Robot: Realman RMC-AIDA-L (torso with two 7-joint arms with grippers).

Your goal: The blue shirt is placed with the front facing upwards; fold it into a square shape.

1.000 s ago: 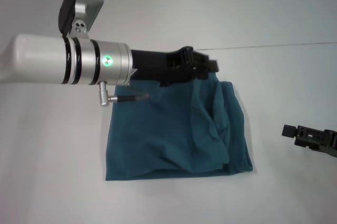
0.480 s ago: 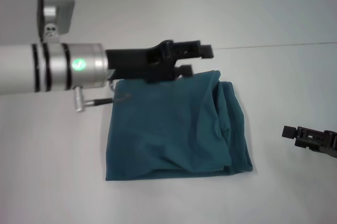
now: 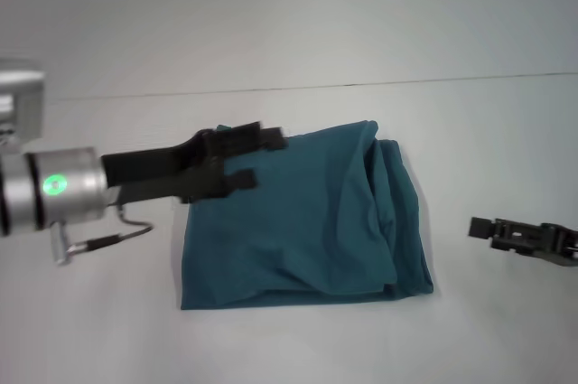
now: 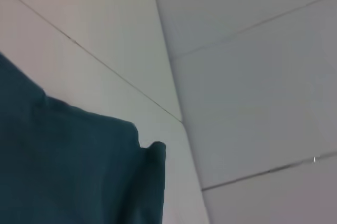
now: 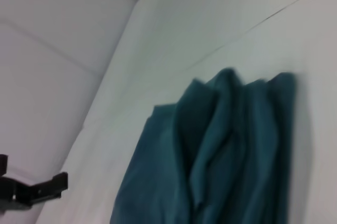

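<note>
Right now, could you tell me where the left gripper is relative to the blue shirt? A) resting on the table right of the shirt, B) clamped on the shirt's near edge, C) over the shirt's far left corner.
C: the left gripper sits open over the blue shirt's far left corner, holding no cloth.

- The head camera looks forward and down from above, taking in the whole blue shirt [image 3: 302, 217] on the table [image 3: 298, 32].
- The left wrist camera sits close and low, seeing one shirt edge [image 4: 68, 171].
- The right wrist camera looks across the table from the shirt's other side; all three views share the shirt [image 5: 221, 155].
</note>
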